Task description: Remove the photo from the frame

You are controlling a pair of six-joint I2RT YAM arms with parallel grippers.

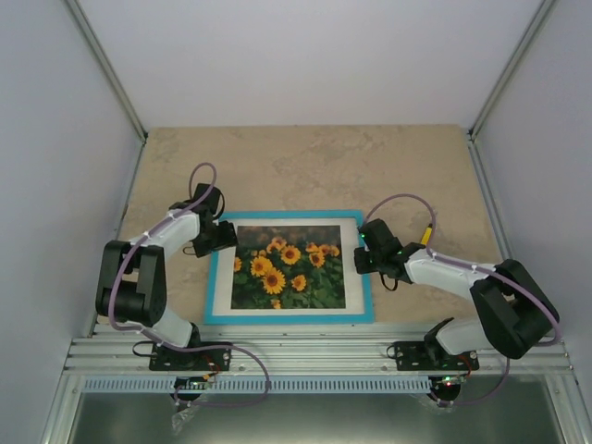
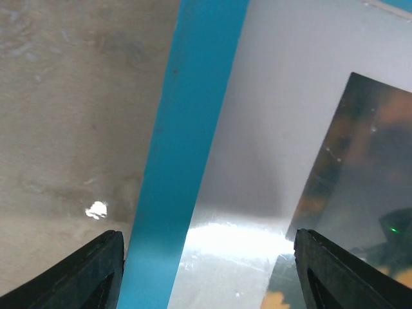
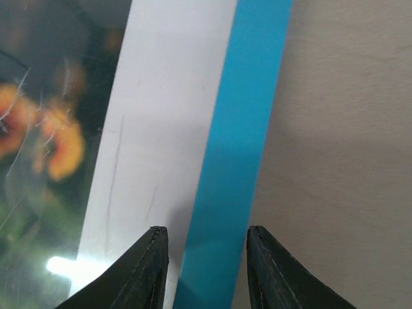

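The frame (image 1: 289, 316) lies face up on the table, turquoise border round a white mat and the sunflower photo (image 1: 288, 267) under glass. My left gripper (image 1: 220, 235) is open over the frame's left side; its wide-apart fingers (image 2: 96, 270) straddle the turquoise border (image 2: 187, 148) and the mat, with the photo's edge (image 2: 367, 187) at the right. My right gripper (image 1: 363, 256) is open over the frame's right side; its fingers (image 3: 149, 270) stand either side of the turquoise border (image 3: 248, 129), close above it. The photo shows blurred at the left in the right wrist view (image 3: 51, 141).
The stone-patterned tabletop (image 1: 305, 166) stretches behind the frame to white walls. A metal rail (image 1: 314, 356) with the arm bases runs along the near edge.
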